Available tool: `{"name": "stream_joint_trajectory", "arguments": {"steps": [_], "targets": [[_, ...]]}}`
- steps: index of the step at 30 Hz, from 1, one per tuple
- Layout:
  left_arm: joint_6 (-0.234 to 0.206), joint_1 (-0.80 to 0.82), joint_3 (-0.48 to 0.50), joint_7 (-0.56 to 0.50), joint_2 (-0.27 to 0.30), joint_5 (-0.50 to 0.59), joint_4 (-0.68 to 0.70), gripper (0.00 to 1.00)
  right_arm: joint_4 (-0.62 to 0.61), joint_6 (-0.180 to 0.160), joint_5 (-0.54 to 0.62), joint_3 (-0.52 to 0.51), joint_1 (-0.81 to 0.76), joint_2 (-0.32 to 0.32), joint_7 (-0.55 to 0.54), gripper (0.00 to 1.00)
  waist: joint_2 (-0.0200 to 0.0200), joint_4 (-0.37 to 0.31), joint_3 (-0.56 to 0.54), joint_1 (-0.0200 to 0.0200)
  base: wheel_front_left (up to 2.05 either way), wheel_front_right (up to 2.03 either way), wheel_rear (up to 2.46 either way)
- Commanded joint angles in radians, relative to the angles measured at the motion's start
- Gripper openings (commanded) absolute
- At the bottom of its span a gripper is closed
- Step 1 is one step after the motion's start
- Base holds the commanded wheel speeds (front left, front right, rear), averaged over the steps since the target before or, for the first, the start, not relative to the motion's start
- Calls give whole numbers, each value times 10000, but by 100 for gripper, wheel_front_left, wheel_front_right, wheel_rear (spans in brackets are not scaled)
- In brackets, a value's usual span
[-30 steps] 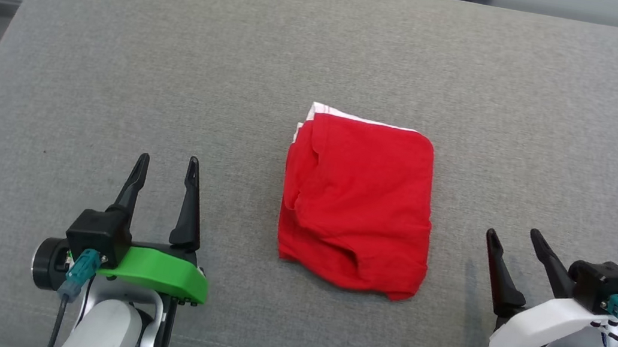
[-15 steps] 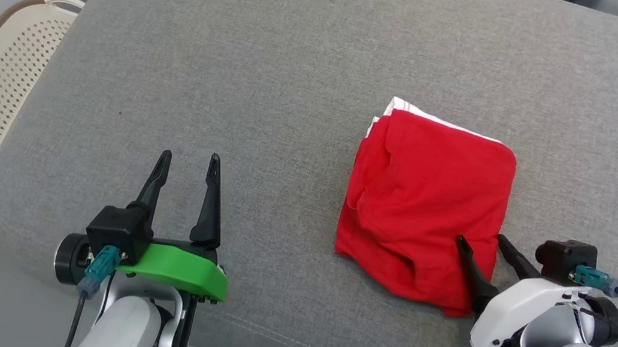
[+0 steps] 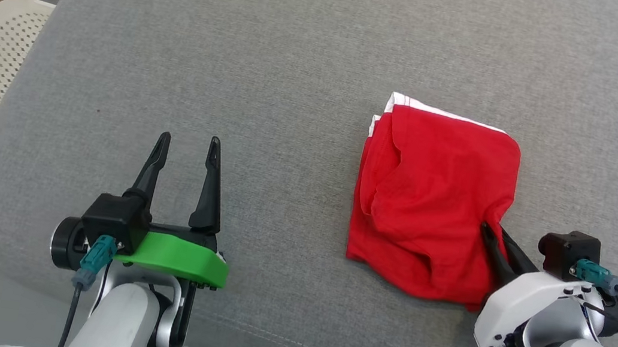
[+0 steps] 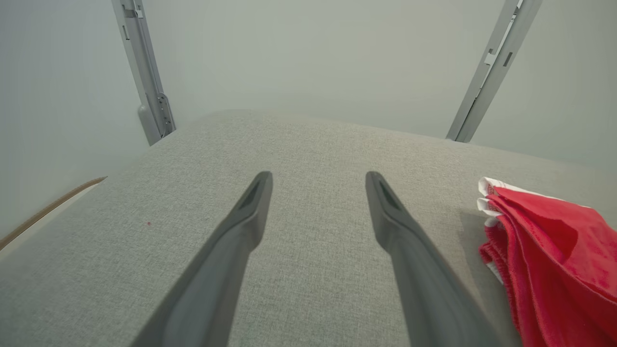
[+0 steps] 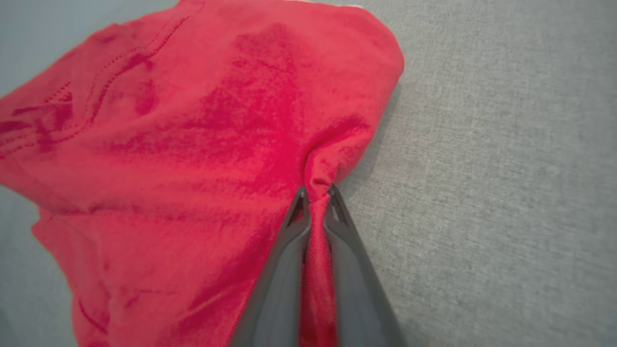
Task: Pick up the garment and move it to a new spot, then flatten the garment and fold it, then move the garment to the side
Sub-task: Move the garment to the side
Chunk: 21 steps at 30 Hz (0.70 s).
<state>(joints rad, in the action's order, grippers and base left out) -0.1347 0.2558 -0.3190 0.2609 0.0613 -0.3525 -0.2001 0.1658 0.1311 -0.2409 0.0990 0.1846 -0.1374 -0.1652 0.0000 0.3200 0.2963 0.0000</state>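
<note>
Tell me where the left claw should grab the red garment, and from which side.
Grip the left edge of the red garment, where the folded layers stack into a raised lip. Bring the open left claw in from the robot's left, low along the cushion. The right claw pinches the right edge, so this probably balances the lift.

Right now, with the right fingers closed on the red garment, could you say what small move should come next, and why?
Probably a short lift with the right gripper: its fingers pinch a fold of the red garment, the rest lies on the grey cushion, and the left gripper stands open.
</note>
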Motion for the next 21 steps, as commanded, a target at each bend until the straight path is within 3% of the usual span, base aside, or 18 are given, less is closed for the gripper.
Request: {"name": "stream_joint_trajectory", "arguments": {"steps": [1,9,15,21], "targets": [[42,157,50,42,9,142,49,100,-191,-9,336,-78,-237,-42,118,0,0,-478,110,0,0,0,0],[185,556,164,41,292,388,243,100,-1150,-12,1582,-373,-975,-178,108,0,0,-2146,522,0,0,0,0],[196,893,142,-112,578,558,405,100,-1678,-13,1669,-855,-1579,-372,-114,0,0,-3376,838,0,0,0,0],[168,1151,99,-298,767,651,632,100,-1939,-13,1703,-1410,-1749,-971,-207,0,0,-4155,1145,0,0,0,0]]}}
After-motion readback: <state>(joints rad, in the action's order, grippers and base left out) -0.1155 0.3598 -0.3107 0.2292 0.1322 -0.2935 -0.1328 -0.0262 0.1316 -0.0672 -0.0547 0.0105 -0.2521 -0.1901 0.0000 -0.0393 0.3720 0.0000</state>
